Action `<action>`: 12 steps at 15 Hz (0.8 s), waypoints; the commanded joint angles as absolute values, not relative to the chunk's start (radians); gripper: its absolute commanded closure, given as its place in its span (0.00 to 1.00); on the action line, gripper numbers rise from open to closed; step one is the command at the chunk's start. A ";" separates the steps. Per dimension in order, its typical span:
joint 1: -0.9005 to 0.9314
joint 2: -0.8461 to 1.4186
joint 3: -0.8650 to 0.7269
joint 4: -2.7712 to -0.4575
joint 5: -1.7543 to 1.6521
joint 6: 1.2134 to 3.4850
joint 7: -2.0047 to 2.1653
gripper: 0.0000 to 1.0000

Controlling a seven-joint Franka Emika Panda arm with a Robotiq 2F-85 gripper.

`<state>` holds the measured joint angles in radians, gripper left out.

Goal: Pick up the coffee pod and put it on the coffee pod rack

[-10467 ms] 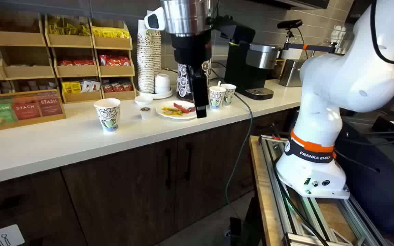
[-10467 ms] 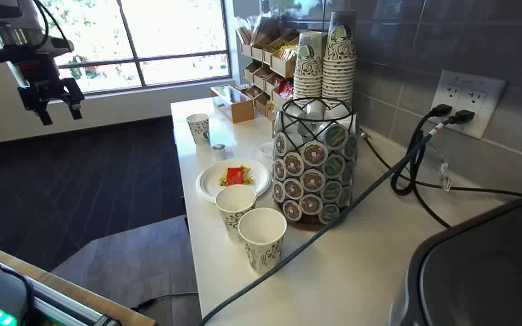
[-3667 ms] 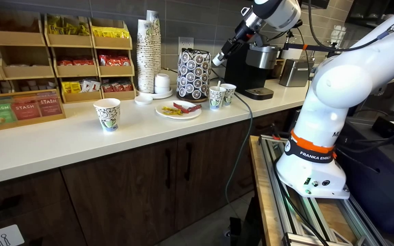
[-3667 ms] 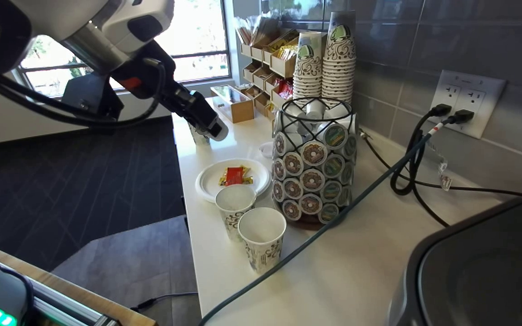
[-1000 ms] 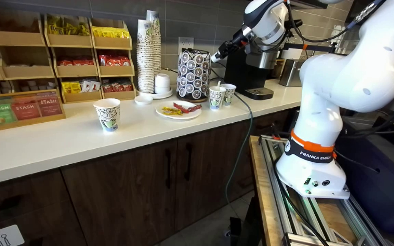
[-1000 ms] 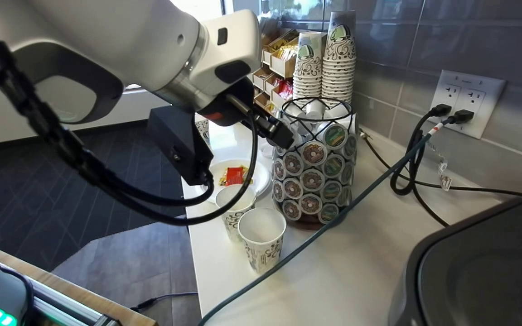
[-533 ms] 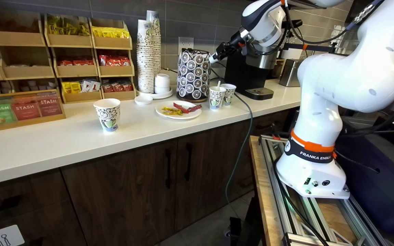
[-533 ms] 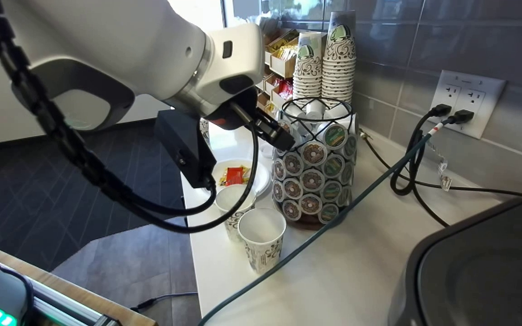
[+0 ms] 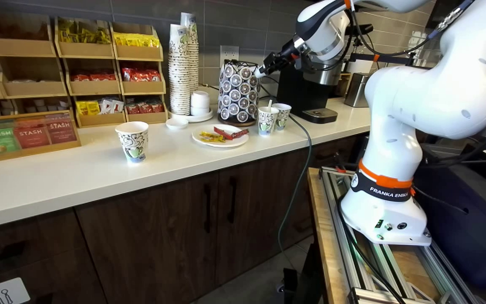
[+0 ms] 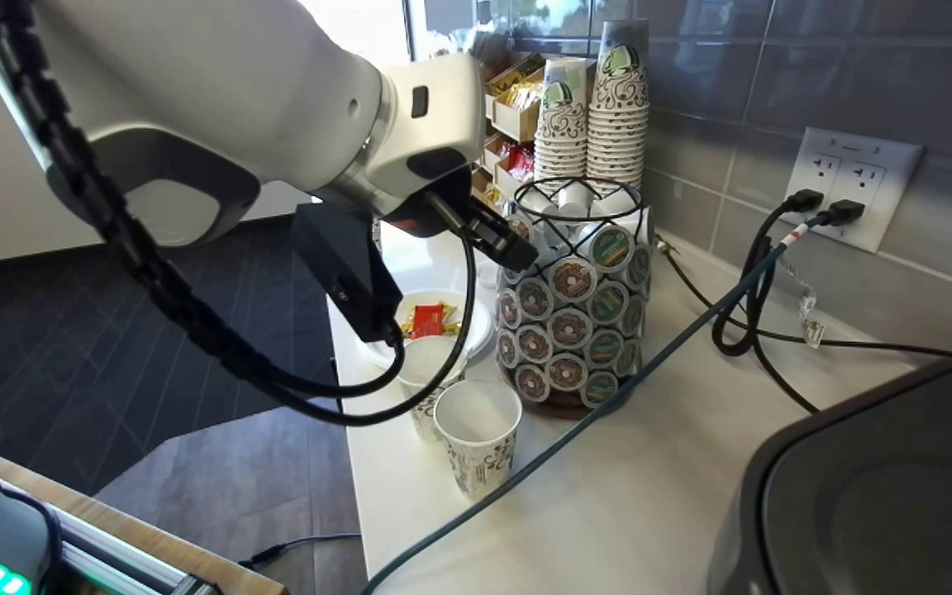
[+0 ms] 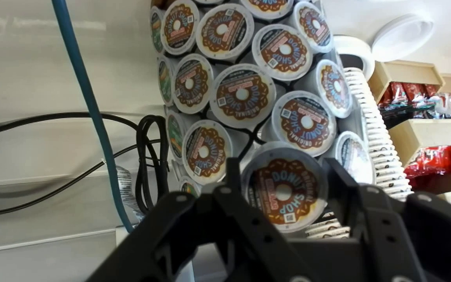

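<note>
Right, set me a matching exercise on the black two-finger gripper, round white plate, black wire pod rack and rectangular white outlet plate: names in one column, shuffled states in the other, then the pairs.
Things
1. Black two-finger gripper
2. Round white plate
3. Black wire pod rack
4. Rectangular white outlet plate

States
A. Has two black plugs pushed into it
B. Stocked with rows of printed white pods
C. Closed around a brown-lidded white coffee pod
D. Bears red and yellow packets

Right pairs: 1-C; 2-D; 3-B; 4-A.
</note>
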<state>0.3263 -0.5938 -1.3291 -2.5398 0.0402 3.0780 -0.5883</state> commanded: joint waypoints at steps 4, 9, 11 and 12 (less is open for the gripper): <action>0.405 -0.612 -1.416 -2.541 -0.037 3.195 -0.521 0.71; 0.457 -0.623 -1.466 -2.542 -0.077 3.199 -0.487 0.71; 0.481 -0.632 -1.481 -2.543 -0.085 3.211 -0.479 0.71; 0.490 -0.634 -1.487 -2.543 -0.090 3.220 -0.474 0.71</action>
